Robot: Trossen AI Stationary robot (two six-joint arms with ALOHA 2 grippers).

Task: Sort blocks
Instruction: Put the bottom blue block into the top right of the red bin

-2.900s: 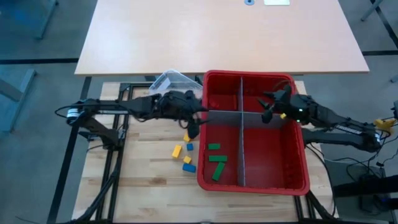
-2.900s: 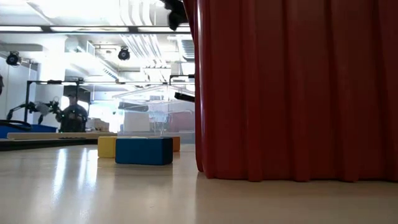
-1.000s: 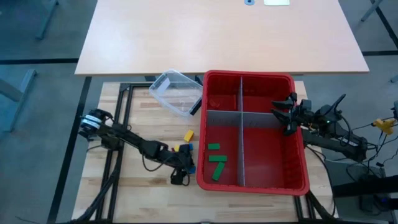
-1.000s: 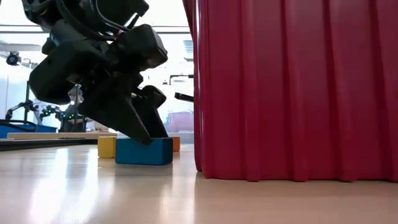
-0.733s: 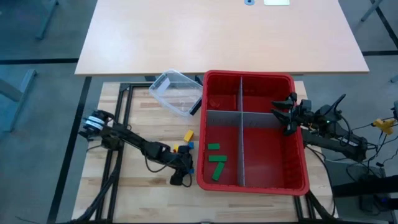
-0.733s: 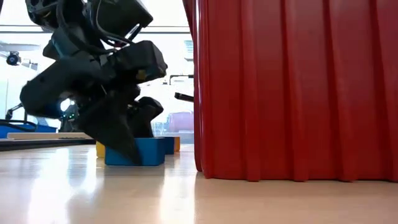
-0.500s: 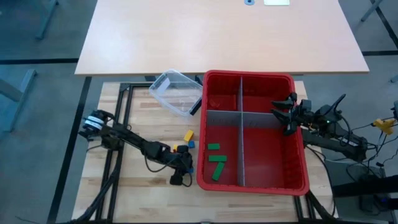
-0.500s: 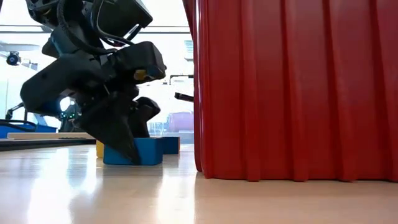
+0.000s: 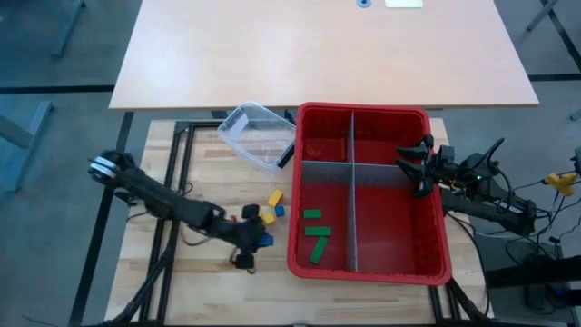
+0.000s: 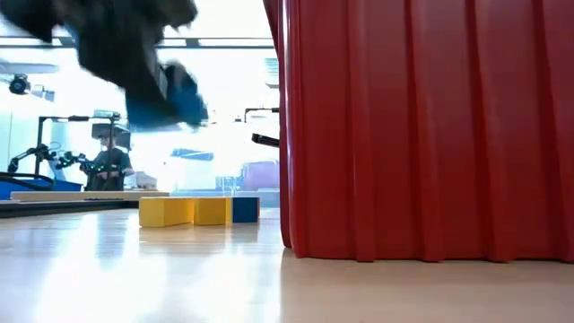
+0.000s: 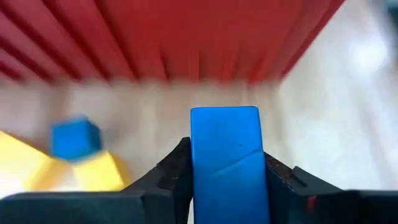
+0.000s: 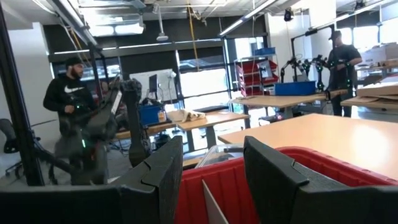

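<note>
1. Our left pincer (image 11: 227, 186) grips the blue block (image 11: 225, 158), lifted off the counter (image 9: 200, 272) beside the red bin (image 9: 368, 263).
2. We should carry it level, clearing the bin's wall.
3. Our right pincer (image 12: 211, 180) waits open over the bin.

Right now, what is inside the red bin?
The red bin holds grey dividers and three green blocks in its near-left compartment. The other compartments look empty, though walls may hide small pieces.

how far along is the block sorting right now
Done: three green blocks lie in one compartment of the red bin. In hand: the left gripper holds a blue block, lifted off the table. Left: yellow blocks and a small blue block remain beside the bin. The right gripper waits above it.
</note>
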